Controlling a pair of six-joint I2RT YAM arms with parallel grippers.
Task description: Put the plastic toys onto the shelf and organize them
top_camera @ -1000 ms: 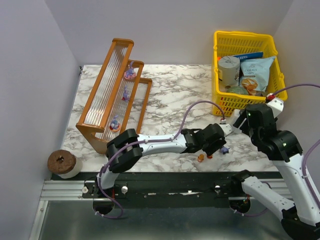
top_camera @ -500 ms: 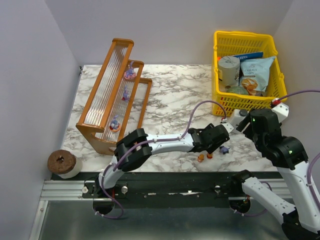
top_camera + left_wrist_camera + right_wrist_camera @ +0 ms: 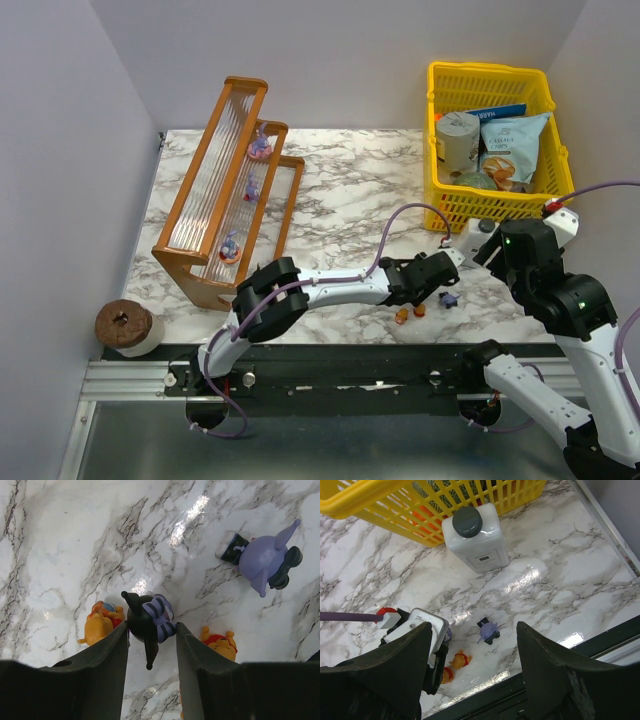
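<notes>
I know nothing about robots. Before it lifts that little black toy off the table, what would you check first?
1. Black toy sits between the fingers of the left end effector: ok.
2. Firm grip on it: cannot tell; the fingers flank it closely, but contact is unclear.
3. Neighbours clear of the fingers: not ok; an orange toy lies right beside one finger, another orange toy beside the other.
4. Right end effector free: ok; open and holding nothing.
5. Room on the shelf: ok; bare stretches show on its tiers.
</notes>
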